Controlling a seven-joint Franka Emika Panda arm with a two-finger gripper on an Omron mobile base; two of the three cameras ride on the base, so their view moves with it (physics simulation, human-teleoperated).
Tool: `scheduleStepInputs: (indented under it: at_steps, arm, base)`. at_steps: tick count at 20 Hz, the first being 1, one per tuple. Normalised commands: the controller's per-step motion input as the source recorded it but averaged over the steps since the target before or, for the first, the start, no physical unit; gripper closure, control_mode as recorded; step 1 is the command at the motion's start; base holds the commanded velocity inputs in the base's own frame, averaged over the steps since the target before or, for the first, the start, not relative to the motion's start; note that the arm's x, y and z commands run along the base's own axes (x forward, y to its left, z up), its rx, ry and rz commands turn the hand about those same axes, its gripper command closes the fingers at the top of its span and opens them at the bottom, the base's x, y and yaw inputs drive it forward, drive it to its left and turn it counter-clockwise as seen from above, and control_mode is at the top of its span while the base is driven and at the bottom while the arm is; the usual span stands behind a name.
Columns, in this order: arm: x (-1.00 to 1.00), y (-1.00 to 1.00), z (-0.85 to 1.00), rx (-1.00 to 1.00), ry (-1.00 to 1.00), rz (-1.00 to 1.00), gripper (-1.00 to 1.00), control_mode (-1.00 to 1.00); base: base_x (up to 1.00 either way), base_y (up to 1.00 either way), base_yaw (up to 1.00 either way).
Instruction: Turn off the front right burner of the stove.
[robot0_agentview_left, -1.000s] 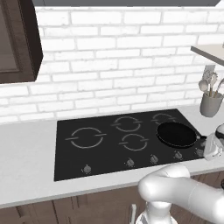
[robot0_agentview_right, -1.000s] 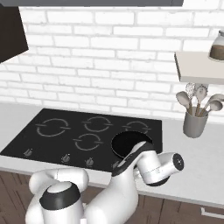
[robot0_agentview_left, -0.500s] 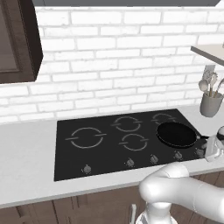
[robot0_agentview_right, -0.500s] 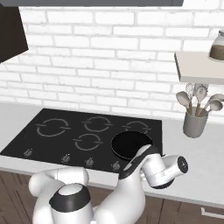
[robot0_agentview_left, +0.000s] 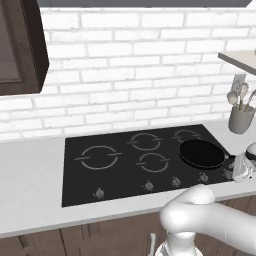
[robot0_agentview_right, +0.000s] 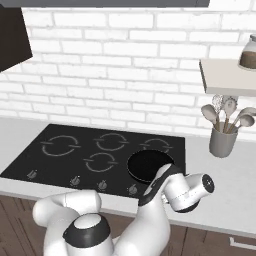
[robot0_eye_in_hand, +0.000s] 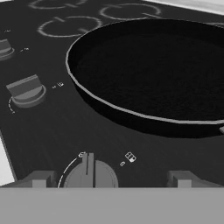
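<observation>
You have a white brick wall (robot0_agentview_left: 140, 75) behind a pale, smooth table (robot0_agentview_left: 30, 185) that runs the full width. Set flat into it is the stove (robot0_agentview_left: 100, 180), a rectangle of glossy black glass printed with grey ring markings, with five small round metal knobs in a row along its near edge. At the right end of the glass sits a round black frying pan (robot0_agentview_left: 201, 153) with a low wall and a thin pale rim; it covers the front right burner (robot0_agentview_right: 148, 165), so you see the pan rather than the zone itself. Right of the stove, a grey cylindrical pot of utensils (robot0_agentview_left: 241, 119) stands on the table against the wall, well apart from the pan, under a pale shelf (robot0_agentview_right: 227, 77) carrying a brown jar (robot0_agentview_right: 248, 52).

In the hand view your pincer (robot0_eye_in_hand: 110, 179) is low over the near right corner of the glass, its two blocky fingertips (robot0_eye_in_hand: 40, 179) standing apart, open, on either side of a round knob (robot0_eye_in_hand: 90, 175) with a raised ridge across its top. They grip nothing. Just beyond that knob is the pan's curved wall; another ridged knob (robot0_eye_in_hand: 27, 90) lies to its left.
</observation>
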Motion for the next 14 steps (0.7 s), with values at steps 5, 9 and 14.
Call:
scheduleStepInputs:
  at_steps: [5,9,14]
  arm:
    - [0.00,0.00,0.00,0.00,0.01,0.00,-1.00,-1.00]
    - [0.00,0.00,0.00,0.00,0.00,0.00,1.00,-1.00]
    - [0.00,0.00,0.00,0.00,0.00,0.00,1.00,-1.00]
  base:
    - [0.00,0.00,0.00]
    - [0.00,0.00,0.00]
    - [0.00,0.00,0.00]
